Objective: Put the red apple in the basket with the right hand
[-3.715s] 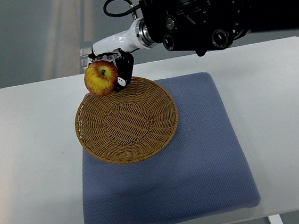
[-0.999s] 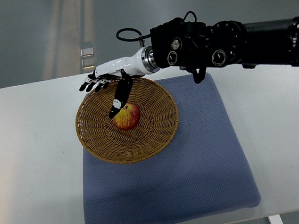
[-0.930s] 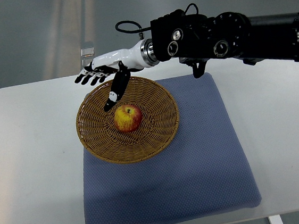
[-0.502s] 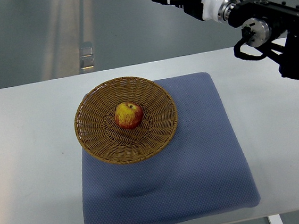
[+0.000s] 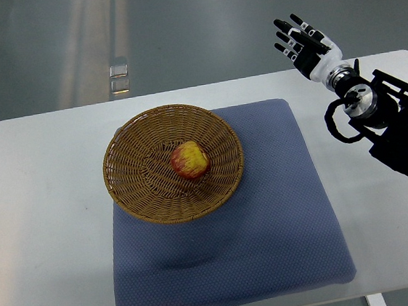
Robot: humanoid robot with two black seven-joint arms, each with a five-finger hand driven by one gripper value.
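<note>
Nearest the camera, a thick blue-grey fabric cushion (image 5: 272, 241) with a fine dotted weave and rounded corners lies flat on the smooth white table (image 5: 45, 243); a small dark label sits at its front edge. The cushion takes up the middle of the table, and its far left corner is covered by a round, shallow wicker basket (image 5: 132, 197) of golden-brown woven cane, whose left rim hangs out past the cushion over the bare table.

Inside the basket, a little right of its centre, rests the red apple (image 5: 190, 159). Its skin is red streaked with yellow, and it sits on the woven floor of the bowl, clear of the rim all round.

Farther back and to the right, the right arm's black jointed casing (image 5: 400, 140) comes in from the right edge, with a looped black cable beside a round metal wrist joint. At its end the right hand (image 5: 306, 43), white in the palm with black segmented fingers (image 5: 284, 37), is raised over the table's far right edge. The fingers are spread out straight and grip nothing. The hand is well apart from the apple, up and to the right of the basket, with the cushion's far right corner lying between them.

Beyond the table is grey, glossy floor (image 5: 176, 24).
</note>
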